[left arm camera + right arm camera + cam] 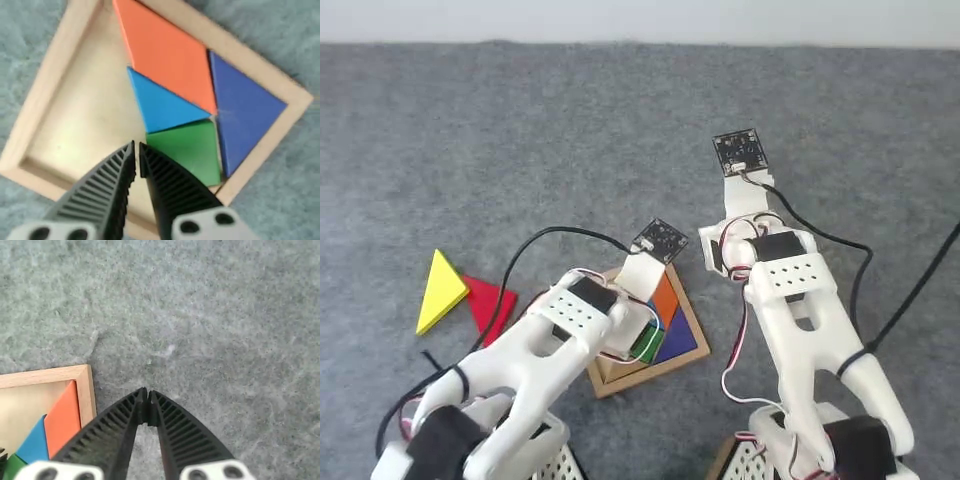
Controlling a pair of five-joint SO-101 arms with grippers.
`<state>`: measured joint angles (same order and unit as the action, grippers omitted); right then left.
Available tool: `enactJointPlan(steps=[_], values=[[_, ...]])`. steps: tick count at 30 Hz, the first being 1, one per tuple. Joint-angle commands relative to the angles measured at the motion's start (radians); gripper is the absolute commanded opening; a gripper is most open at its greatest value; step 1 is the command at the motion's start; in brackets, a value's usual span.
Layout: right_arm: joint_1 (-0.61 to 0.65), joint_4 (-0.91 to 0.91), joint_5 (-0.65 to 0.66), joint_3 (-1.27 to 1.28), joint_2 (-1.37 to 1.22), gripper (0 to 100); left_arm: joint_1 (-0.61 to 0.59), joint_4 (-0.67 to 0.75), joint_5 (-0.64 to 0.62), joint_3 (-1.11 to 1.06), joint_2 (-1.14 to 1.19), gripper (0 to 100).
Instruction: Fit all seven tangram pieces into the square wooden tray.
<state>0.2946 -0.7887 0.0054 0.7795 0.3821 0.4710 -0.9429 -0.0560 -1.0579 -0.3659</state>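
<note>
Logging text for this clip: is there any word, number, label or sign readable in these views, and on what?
No readable text.
Orange piece, light blue triangle, green piece, dark blue triangle: plain faces, no print.
Wooden tray: bare wood.
Yellow triangle, red triangle: unmarked.
Black circuit board on one arm, and the other arm's: any marking is too small to read.

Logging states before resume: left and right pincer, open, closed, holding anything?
Left pincer: closed, empty, above the tray.
Right pincer: closed, empty, over the mat.
</note>
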Motion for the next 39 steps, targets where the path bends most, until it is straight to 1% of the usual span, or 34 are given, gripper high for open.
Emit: enactJointPlan(steps=[1, 2, 4, 8, 10, 11, 13, 15, 17, 20, 24, 25, 28, 32, 37, 39], values=[[0.002, 0.021, -0.012, -0.012, 0.056, 0.8, -0.002, -0.071, 0.009, 0.024, -0.219, 1], [0.002, 0.021, -0.012, -0.012, 0.056, 0.8, -0.012, -0.095, 0.009, 0.018, -0.282, 1], [0.002, 0.021, -0.011, -0.012, 0.056, 0.9, -0.074, -0.109, 0.009, -0.019, -0.416, 1], [0.002, 0.021, -0.009, -0.012, 0.056, 0.9, -0.313, -0.092, 0.008, -0.097, -0.608, 1], [0.002, 0.021, -0.009, -0.012, 0.054, 0.9, -0.393, -0.107, 0.008, -0.107, -0.617, 1], [0.002, 0.021, -0.008, -0.012, 0.054, 0.9, -0.414, -0.12, 0.012, -0.107, -0.606, 2], [0.002, 0.021, -0.008, -0.012, 0.054, 0.9, -0.45, -0.123, 0.014, -0.108, -0.557, 7], [0.002, 0.021, -0.009, -0.012, 0.054, 0.9, -0.457, -0.12, 0.009, -0.099, -0.476, 13], [0.002, 0.021, -0.009, -0.012, 0.054, 0.9, -0.457, -0.106, 0.008, -0.079, -0.374, 17], [0.002, 0.021, -0.008, -0.012, 0.054, 0.9, -0.457, -0.101, 0.008, -0.031, -0.184, 18], [0.002, 0.021, -0.008, -0.012, 0.054, 0.9, -0.457, -0.109, 0.006, 0.088, 0.097, 18], [0.002, 0.021, -0.008, -0.012, 0.054, 0.9, -0.457, -0.109, -0.003, 0.12, 0.158, 18], [0.002, 0.021, -0.008, -0.012, 0.054, 0.9, -0.457, -0.158, -0.084, 0.228, 0.301, 17], [0.002, 0.021, -0.008, -0.012, 0.054, 0.9, -0.466, -0.16, -0.095, 0.278, 0.345, 16], [0.002, 0.021, -0.008, -0.012, 0.056, 0.9, -0.465, -0.112, -0.094, 0.321, 0.347, 1], [0.002, 0.021, -0.006, -0.012, 0.056, 0.9, -0.465, -0.097, -0.095, 0.335, 0.35, 2]])
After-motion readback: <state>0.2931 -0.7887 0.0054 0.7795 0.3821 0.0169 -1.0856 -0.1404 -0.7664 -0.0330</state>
